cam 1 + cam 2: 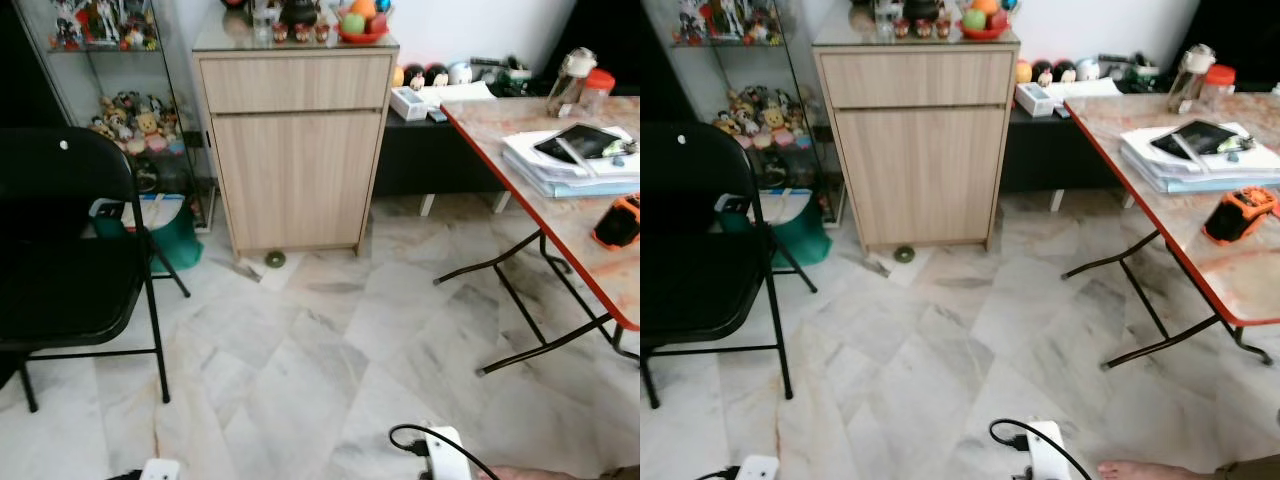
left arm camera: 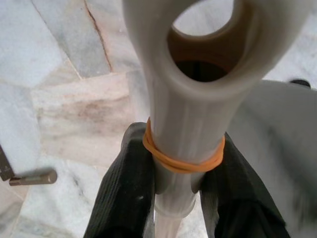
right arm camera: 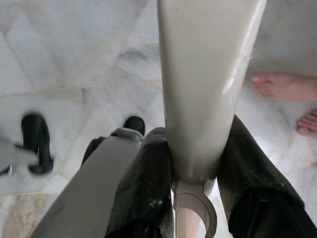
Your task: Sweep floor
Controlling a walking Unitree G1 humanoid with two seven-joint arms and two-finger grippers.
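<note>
My left gripper (image 2: 183, 168) is shut on a cream plastic handle (image 2: 193, 114) that ends in a hanging hole and has an orange rubber band around it. My right gripper (image 3: 198, 163) is shut on a second cream handle (image 3: 203, 74). Both hang over the pale marble floor (image 1: 330, 340). The white wrist tops (image 1: 445, 455) sit at the bottom edge of the eye views. On the floor by the foot of the wooden cabinet (image 1: 298, 150) lie a small round green thing (image 1: 274, 259) and a paper scrap (image 1: 250, 270).
A black folding chair (image 1: 60, 240) stands at the left. A folding table (image 1: 560, 200) with an orange edge and black legs is at the right. A person's bare foot (image 1: 1140, 468) is close by my right side. A glass display shelf (image 1: 110, 100) and a green bin (image 1: 165, 235) are beside the cabinet.
</note>
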